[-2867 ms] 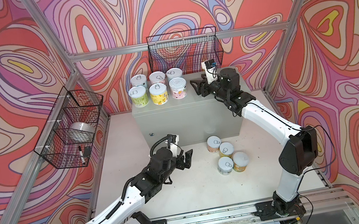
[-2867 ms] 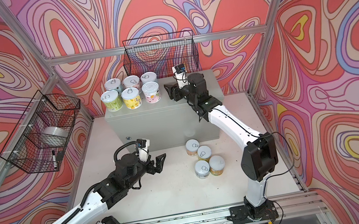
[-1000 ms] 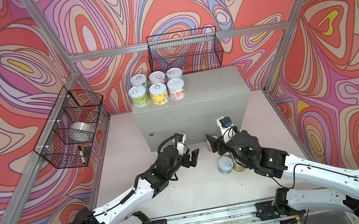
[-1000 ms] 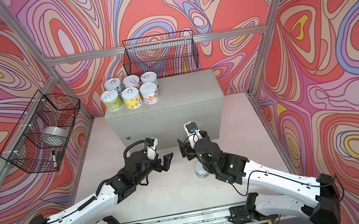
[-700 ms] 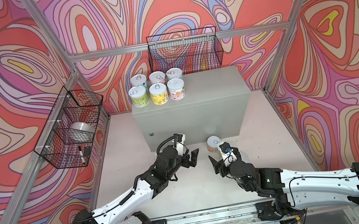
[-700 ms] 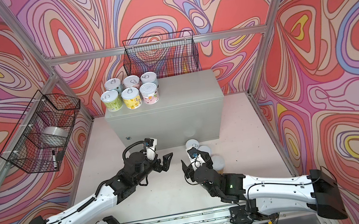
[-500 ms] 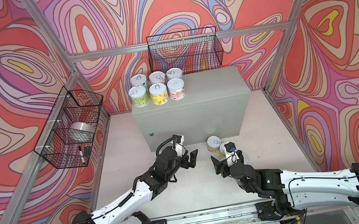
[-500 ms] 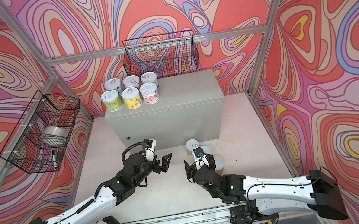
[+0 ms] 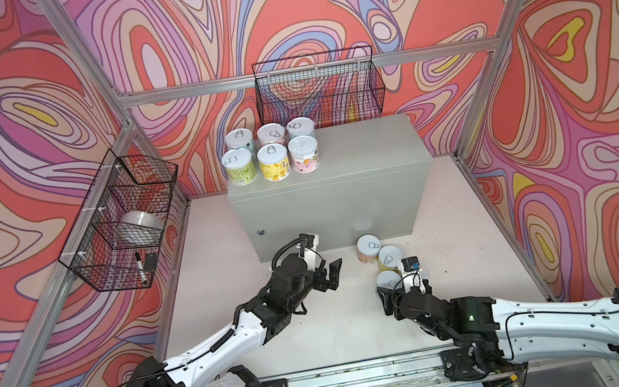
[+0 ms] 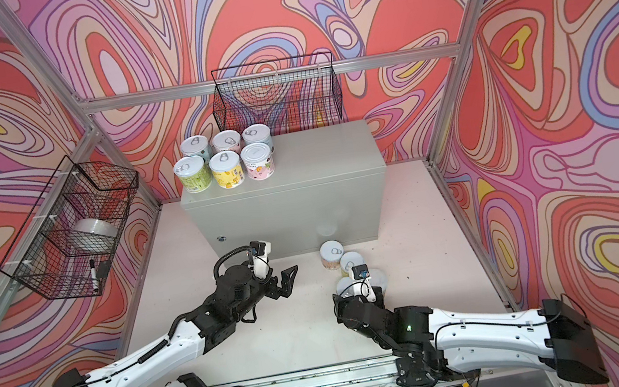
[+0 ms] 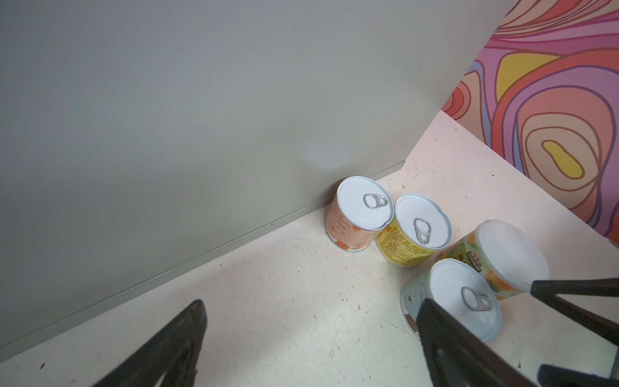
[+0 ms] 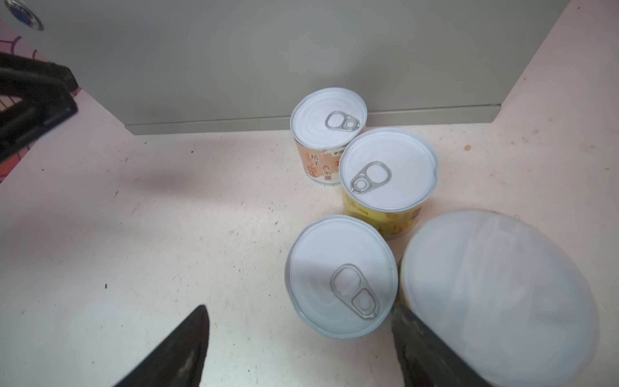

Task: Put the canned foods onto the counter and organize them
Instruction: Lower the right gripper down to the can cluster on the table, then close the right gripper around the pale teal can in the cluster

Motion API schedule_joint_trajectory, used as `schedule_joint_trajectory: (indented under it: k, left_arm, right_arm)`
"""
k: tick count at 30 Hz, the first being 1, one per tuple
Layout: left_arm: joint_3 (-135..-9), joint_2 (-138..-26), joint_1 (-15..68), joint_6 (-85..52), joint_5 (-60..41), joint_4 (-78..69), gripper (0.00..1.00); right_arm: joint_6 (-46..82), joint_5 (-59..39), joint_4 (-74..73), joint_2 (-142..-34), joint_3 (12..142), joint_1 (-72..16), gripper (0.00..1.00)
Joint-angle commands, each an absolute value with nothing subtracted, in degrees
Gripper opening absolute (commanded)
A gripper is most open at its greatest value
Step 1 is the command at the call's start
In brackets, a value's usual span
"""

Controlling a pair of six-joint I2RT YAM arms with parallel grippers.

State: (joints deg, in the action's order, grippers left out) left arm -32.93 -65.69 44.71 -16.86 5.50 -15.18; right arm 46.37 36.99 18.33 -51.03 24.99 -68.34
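The pale grey counter (image 9: pixel 356 153) carries several cans (image 9: pixel 272 154) in two rows at its left end. More cans stand on the floor by its front: an orange one (image 12: pixel 328 117), a yellow one (image 12: pixel 385 171), a pale blue one (image 12: pixel 341 274) and one with a plastic lid (image 12: pixel 495 295). My right gripper (image 12: pixel 298 335) is open and low. The blue can sits ahead of its fingers, not yet between them. My left gripper (image 9: pixel 332 276) hangs open and empty over bare floor, left of these cans.
A black wire basket (image 9: pixel 319 92) hangs on the back wall behind the counter. A second one (image 9: pixel 119 224) on the left wall holds a tape roll and a marker. The arms' base rail (image 9: pixel 350 381) runs along the front. The counter's lock (image 12: pixel 25 16) faces front.
My right arm left the counter top, swung down to the floor cans and drew back, still moving, with its open fingers short of the blue can. The left arm barely moved.
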Motion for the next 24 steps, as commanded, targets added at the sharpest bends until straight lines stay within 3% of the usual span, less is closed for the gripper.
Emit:
schedule_joint_trajectory:
  k: [1,9,13,24]
  left_arm:
    - [-31.52,-66.43,44.95,-18.26,5.08,-17.77,1.00]
    - [-31.46,-68.21,45.00,-18.72,3.95,-18.63,1.00]
    - [-31.47,-69.32,44.99,-18.98,3.60,-19.53,1.00]
    - [-30.97,-68.87,44.96,-19.43,3.92,-19.34,1.00]
  right_arm:
    - [48.48,33.57,18.62,-53.33,24.35,-68.64,0.86]
    - [56.12,34.50,22.36,-55.02,22.25,-68.64,0.88]
    - [55.02,35.68,18.45,-56.53,20.28,-68.55,0.94]
    - [48.03,36.33,3.36,-67.92,19.74,-63.17,0.94]
